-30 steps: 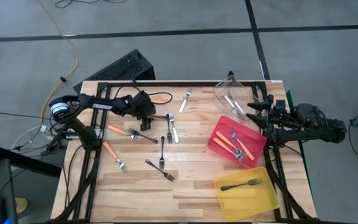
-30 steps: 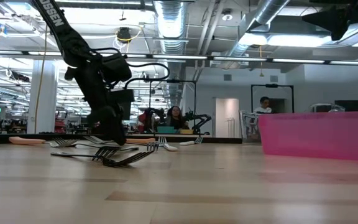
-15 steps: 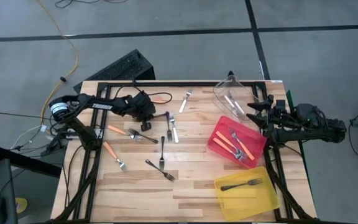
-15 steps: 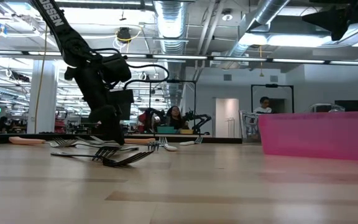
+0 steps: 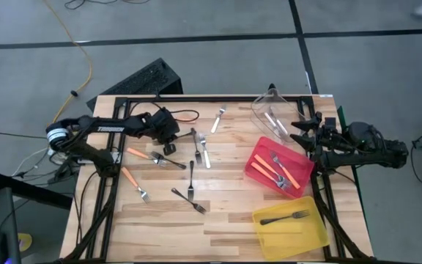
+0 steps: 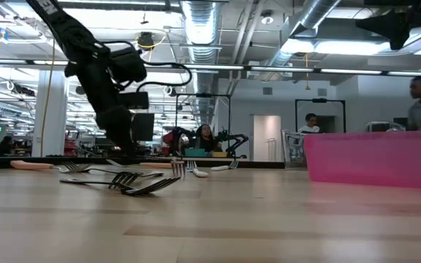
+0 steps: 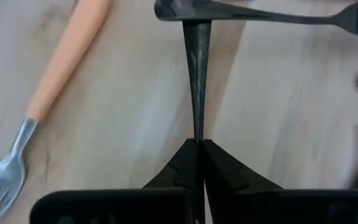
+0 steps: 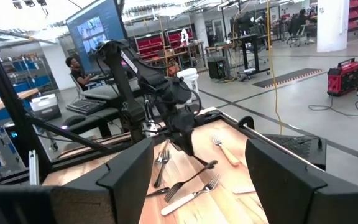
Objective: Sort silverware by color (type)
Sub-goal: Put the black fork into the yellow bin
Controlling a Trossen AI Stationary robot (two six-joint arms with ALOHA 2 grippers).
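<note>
My left gripper [image 5: 175,136] [image 7: 198,144] is at the table's far left, shut on a black fork [image 5: 187,134] [image 7: 196,81] that runs away from the fingers toward the table's right. The fork's far end meets another black fork [image 7: 260,12] lying crosswise. Loose on the wood lie orange-handled forks [image 5: 146,155] [image 5: 132,181], black forks [image 5: 190,176] [image 5: 187,199] and pale forks [image 5: 218,119] [image 5: 205,152]. My right gripper [image 5: 302,130] [image 8: 194,174] waits open at the right edge, beside the bins. My left gripper pinches the thin end of the black fork's shaft [image 7: 197,138] between its two fingertips. The fingers lie along the fork, which reaches straight out ahead of them. I cannot tell whether the fork's far end is clear of the table.
A red bin [image 5: 258,158] holds orange-handled forks, a yellow bin [image 5: 315,231] holds a black fork, and a clear bin [image 5: 264,108] stands at the far right. An orange-handled fork [image 7: 48,106] lies close beside the held one. People show in the room behind.
My left gripper has shut on the black fork's thin end, then gone up a little and toward the table's left edge. The fork has hardly turned, still lying left-right.
</note>
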